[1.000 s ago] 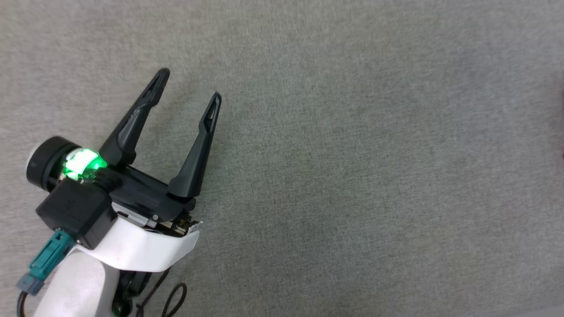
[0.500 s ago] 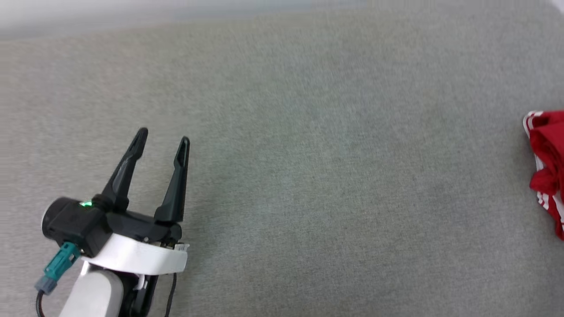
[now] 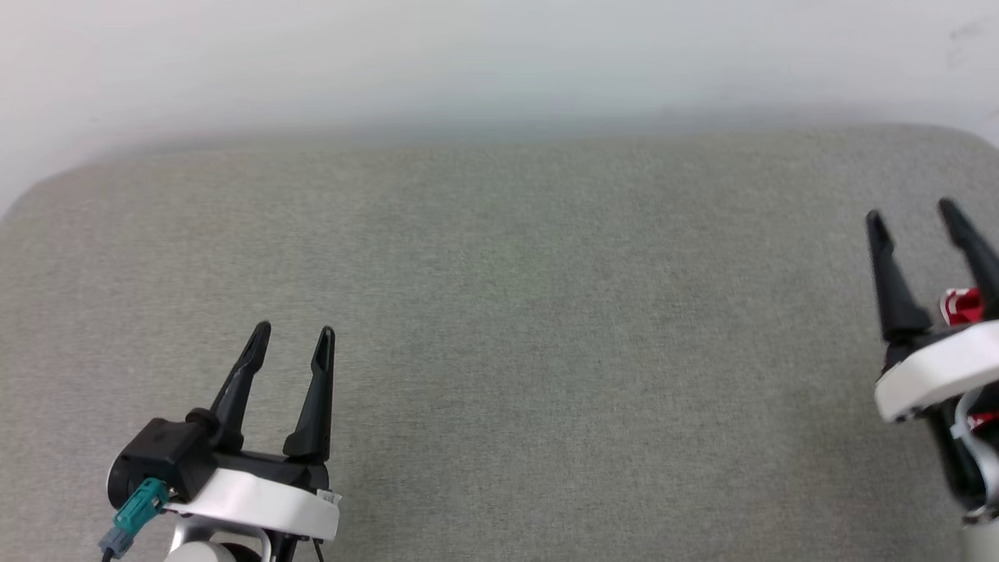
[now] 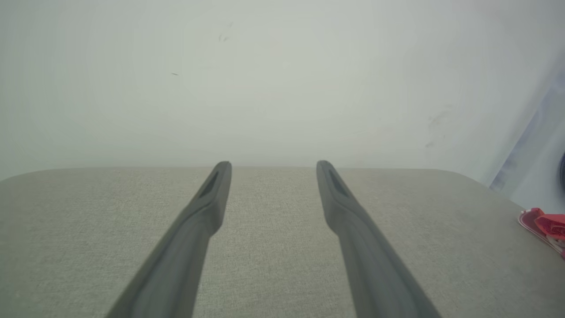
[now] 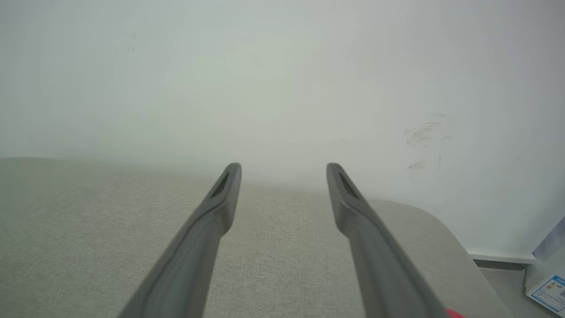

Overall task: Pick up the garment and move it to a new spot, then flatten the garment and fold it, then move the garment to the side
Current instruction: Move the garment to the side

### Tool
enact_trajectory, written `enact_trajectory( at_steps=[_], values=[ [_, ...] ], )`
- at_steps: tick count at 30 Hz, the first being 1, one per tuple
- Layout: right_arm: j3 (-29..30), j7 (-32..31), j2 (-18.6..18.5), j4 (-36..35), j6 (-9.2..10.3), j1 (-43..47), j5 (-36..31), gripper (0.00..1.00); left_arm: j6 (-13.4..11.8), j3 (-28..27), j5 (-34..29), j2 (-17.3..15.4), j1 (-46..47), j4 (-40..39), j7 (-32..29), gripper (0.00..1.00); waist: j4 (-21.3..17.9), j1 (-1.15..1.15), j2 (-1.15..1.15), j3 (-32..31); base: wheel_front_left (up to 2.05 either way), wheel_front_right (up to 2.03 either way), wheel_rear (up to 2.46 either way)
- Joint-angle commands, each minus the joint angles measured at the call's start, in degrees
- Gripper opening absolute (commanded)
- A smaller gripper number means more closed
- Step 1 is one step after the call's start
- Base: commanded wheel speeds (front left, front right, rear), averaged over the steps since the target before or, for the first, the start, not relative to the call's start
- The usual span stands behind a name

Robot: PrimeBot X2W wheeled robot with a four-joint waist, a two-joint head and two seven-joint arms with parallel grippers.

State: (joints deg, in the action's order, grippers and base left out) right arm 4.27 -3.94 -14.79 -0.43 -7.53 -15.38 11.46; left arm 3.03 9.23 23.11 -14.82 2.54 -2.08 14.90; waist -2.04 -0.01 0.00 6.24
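Both sets of jaws stood wide open and empty over the grey cloth-covered counter (image 3: 546, 312). The left jaws sat low at the near left, pointing toward the pale wall (image 3: 499, 55). The right jaws were at the far right edge of the head view.

The garment (image 3: 961, 306) lay at the counter's right end. In the head view it was a scrap of red showing past the right arm's white wrist, close under the right jaws. The left wrist view caught a bunched red fold with white trim (image 4: 545, 223), well apart from the left jaws. Which part lay uppermost could not be told.

It looked thin, limp and light (likely to sag and trail once lifted). A raised fold or the trimmed edge seemed the best place for a pinch, as the doubled trim would probably slip less than a single layer.
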Motion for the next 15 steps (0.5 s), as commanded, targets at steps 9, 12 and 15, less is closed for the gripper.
enact_trajectory(
  at_steps=[9, 12, 15],
  values=[
    [-0.7, 6.7, 7.3, 1.7, 0.09, 8.6, 2.0, 1.00, 1.2, -1.6, -1.0, 2.6, -2.9, 2.6, 0.3, 1.00, 2.8, 0.01, 0.00, -3.6, 0.00, 0.00, 0.00],
    [-0.8, 8.8, 8.9, 3.0, 0.08, 10.8, 1.9, 1.00, 1.7, -1.9, -1.5, 3.5, -3.5, 3.7, 0.3, 1.00, 3.2, 0.01, 0.00, -4.3, 0.00, 0.00, 0.00],
    [-0.7, 10.7, 10.3, 4.3, 0.08, 12.8, 2.4, 1.00, 2.1, -2.7, -2.0, 4.3, -3.8, 4.7, 0.3, 1.00, 3.5, 0.01, 0.00, -4.8, 0.00, 0.00, 0.00]
  ],
)
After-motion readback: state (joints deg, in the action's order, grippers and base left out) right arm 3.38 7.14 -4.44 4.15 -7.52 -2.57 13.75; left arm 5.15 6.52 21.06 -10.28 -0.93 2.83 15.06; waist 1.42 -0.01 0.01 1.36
